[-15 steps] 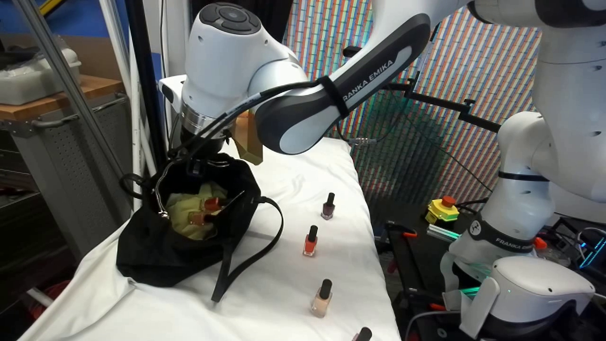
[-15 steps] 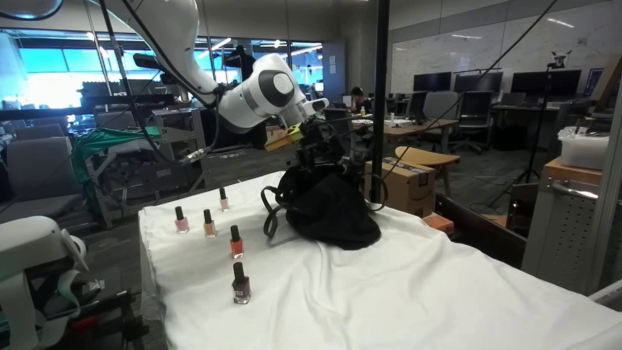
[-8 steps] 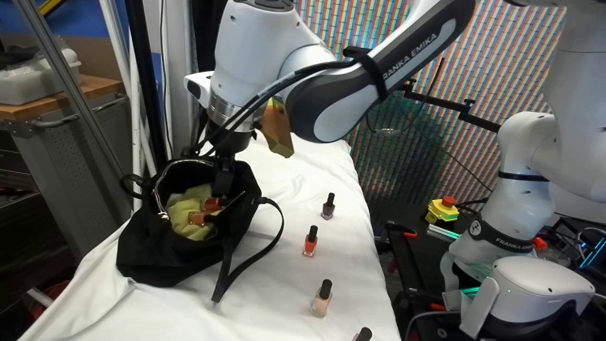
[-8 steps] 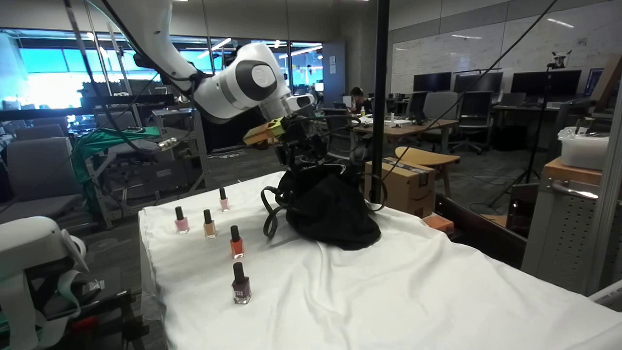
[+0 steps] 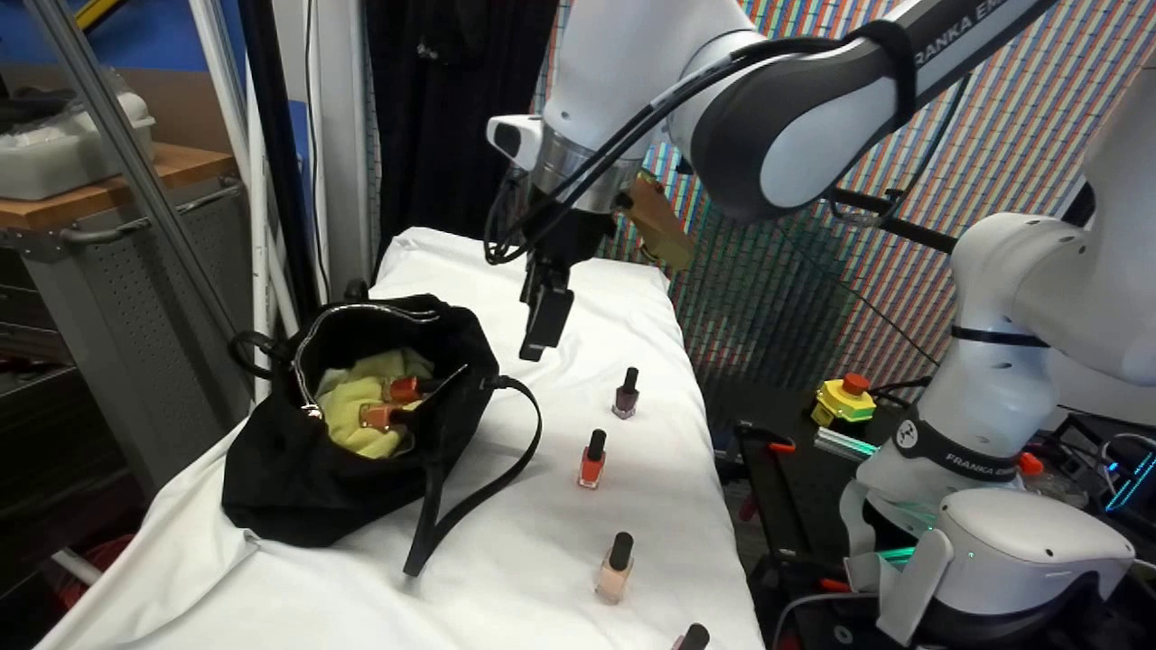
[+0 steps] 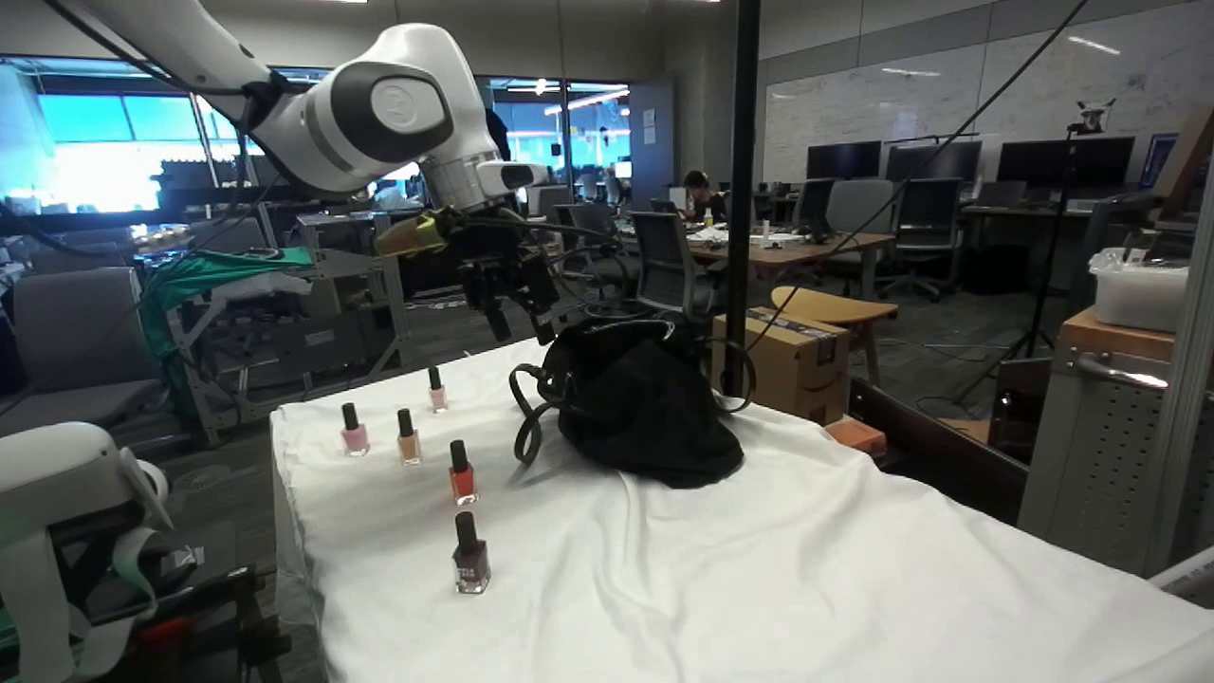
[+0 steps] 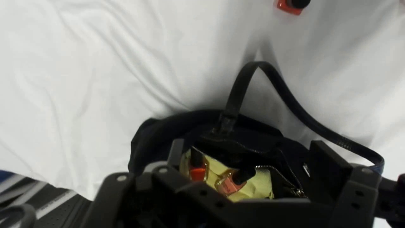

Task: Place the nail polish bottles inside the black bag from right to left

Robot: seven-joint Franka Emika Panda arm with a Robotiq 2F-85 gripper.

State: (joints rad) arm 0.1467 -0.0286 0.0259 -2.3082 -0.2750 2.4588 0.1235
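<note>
Nail polish bottles [image 6: 463, 483], multicoloured, seemingly glass

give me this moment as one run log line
claw: open, empty, outside black bag | bag: open, two bottles visible inside | white cloth: plum bottle, red bottle, tan bottle, two pink bottles, all upright

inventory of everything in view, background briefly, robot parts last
bag: 1, black, on sheet
lying bottles: 2 visible, red, coral, in bag
standing bottles: 5, plum, red, beige, two pink, on sheet
cloth or lining: 1, yellow, in bag
sheet: 1, white, under bag
stop button: 1, red, beyond sheet
headset: 1, white, beyond sheet
tub: 1, whitish, on cabinet
cardboard box: 1, brown, behind bag
screens: 3+, black, background
chairs: several, grey, background
person: 1+, dark clothes, background
arm: 1, white-grey, over sheet
hand: 1, black, open above sheet
</note>
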